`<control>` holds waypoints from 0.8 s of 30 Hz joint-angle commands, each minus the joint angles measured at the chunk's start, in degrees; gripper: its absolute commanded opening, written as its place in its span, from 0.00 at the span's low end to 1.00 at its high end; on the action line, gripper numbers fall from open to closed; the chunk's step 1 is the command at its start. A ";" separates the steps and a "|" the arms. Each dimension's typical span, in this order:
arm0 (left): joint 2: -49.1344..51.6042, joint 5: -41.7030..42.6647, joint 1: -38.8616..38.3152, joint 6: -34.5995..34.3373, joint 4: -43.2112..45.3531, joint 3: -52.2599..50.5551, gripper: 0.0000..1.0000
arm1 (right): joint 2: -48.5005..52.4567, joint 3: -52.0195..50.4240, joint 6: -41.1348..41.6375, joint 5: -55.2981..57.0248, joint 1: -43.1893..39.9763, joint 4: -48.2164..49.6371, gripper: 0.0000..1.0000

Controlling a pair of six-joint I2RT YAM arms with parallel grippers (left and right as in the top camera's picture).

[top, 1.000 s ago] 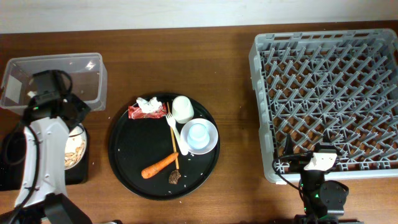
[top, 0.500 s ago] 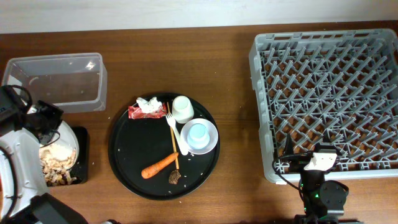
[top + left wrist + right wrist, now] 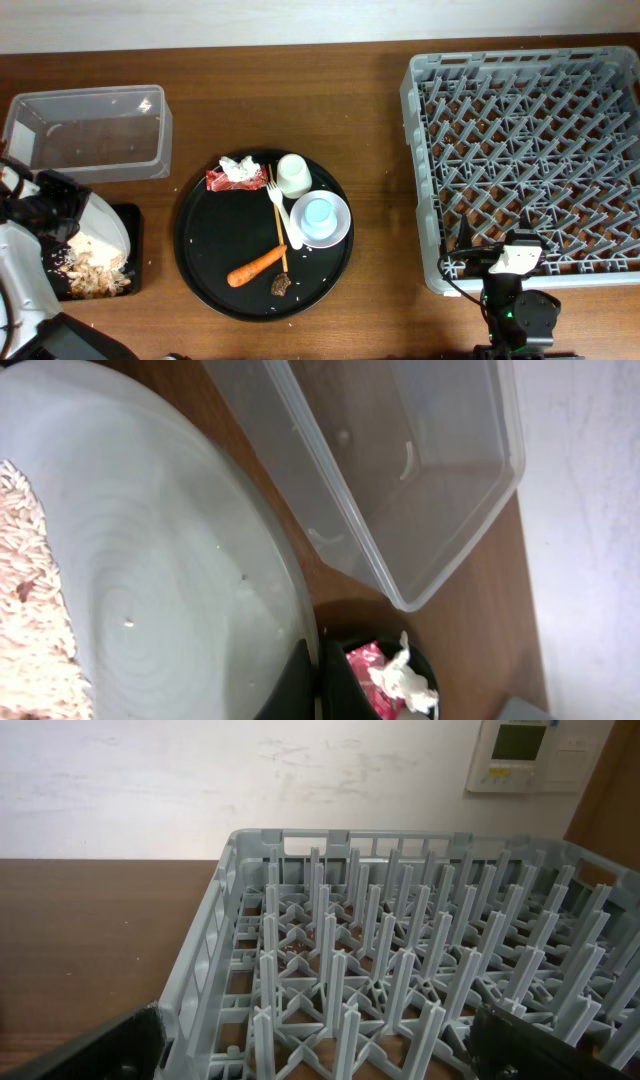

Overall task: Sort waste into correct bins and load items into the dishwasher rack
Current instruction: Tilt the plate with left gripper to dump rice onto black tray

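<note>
While the left gripper (image 3: pixel 318 682) pinches the rim of the white round plate (image 3: pixel 100 232) with its jaws fully closed, the plate tilts over the flat black tray (image 3: pixel 135 240), the beige rice heap (image 3: pixel 92 275) at its lower edge. The clear tub (image 3: pixel 95 135) sits just behind. The carrot (image 3: pixel 257 266), red wrapper (image 3: pixel 218 180) and bowl (image 3: pixel 340 232) lie on the round black tray (image 3: pixel 215 250). The right gripper (image 3: pixel 318 1055) gapes wide, holding nothing, at the near corner of the grey rack (image 3: pixel 415 150).
</note>
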 commanded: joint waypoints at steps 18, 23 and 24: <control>-1.14 27.26 15.85 1.01 0.24 1.25 0.01 | -0.33 -0.42 -0.20 0.11 -0.07 -0.24 0.99; -1.14 31.80 17.84 1.90 -0.85 1.25 0.01 | -0.33 -0.42 -0.20 0.11 -0.07 -0.24 0.99; -1.16 33.11 18.10 1.90 -2.19 1.25 0.01 | -0.33 -0.42 -0.20 0.11 -0.07 -0.22 0.99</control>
